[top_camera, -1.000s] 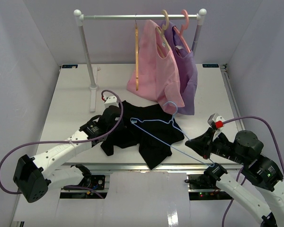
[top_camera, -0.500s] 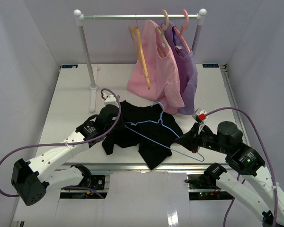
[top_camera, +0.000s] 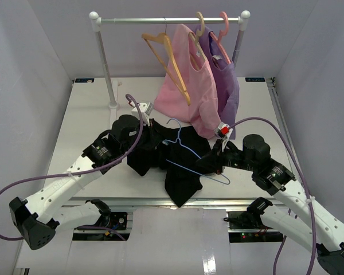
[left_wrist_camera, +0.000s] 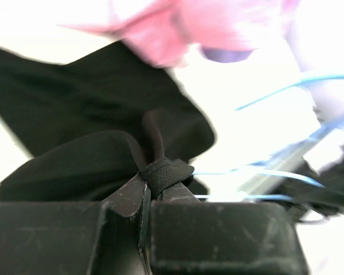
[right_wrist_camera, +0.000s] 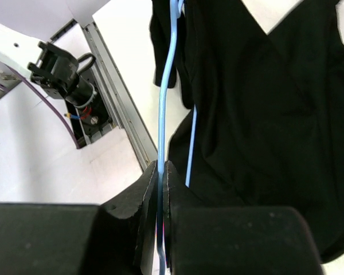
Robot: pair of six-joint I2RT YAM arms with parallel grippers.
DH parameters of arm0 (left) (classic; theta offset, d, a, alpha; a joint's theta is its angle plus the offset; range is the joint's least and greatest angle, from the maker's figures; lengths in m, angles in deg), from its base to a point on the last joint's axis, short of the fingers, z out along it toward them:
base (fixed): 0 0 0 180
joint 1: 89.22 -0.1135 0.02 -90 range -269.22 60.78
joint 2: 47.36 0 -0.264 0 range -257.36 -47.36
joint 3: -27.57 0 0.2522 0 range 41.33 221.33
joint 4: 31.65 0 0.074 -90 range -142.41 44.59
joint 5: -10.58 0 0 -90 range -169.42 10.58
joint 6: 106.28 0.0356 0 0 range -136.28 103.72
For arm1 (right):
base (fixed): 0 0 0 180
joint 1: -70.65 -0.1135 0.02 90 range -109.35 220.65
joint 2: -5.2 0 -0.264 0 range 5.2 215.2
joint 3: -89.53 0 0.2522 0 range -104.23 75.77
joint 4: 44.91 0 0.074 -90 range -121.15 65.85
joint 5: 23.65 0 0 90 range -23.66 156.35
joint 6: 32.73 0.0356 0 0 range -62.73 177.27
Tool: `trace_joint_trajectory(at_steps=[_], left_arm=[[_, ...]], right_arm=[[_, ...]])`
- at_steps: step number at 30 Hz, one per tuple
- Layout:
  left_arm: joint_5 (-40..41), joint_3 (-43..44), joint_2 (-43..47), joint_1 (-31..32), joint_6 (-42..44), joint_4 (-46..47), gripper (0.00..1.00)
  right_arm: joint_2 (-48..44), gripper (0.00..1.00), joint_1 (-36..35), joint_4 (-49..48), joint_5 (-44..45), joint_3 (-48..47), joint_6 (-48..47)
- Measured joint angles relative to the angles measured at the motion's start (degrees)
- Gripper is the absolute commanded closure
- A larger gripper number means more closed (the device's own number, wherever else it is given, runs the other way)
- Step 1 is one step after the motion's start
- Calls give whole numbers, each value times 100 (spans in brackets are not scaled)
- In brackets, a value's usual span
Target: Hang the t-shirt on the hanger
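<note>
White table [top_camera: 83,123] between pale walls [top_camera: 28,69] — left fingers [left_wrist_camera: 126,201] pinch the t-shirt [top_camera: 183,182], right fingers [right_wrist_camera: 139,201] pinch the hanger [right_wrist_camera: 163,97]

The white table [top_camera: 83,123] carries two things directly. A clothes rack [top_camera: 106,63] stands on it — the left post's foot sits at about ten o'clock from the table's middle, while the right foot is hidden. The black t-shirt [top_camera: 183,175] lies crumpled toward six o'clock, its lower hem reaching the near edge — its left part is bunched up off the surface. An aluminium rail [top_camera: 155,202] runs along that near edge.
</note>
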Motion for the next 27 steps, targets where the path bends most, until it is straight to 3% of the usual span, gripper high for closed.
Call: trace_joint_trajectory(at_steps=[6, 16, 18, 20, 23, 25, 27], left_arm=[[-694, 493, 149, 0, 301, -75, 100], [-1826, 610, 142, -11, 453, -334, 100], [-2035, 610, 85, -11, 450, -355, 93], [-2187, 610, 61, -11, 450, -400, 70], [-2299, 648, 72, -11, 486, -566, 49], [-2293, 723, 101, -11, 513, -722, 41], [-2259, 847, 143, -11, 564, -923, 39]], right_arm=[[322, 92, -153, -892, -106, 125, 174], [607, 92, -423, -2548, 148, 761, 519], [675, 92, -459, -2824, 168, 859, 573], [698, 92, -482, -3119, 170, 979, 621], [655, 92, -506, -3558, 154, 1212, 705], [496, 92, -511, -3967, 149, 1499, 796], [218, 92, -512, -4458, 137, 1878, 887]])
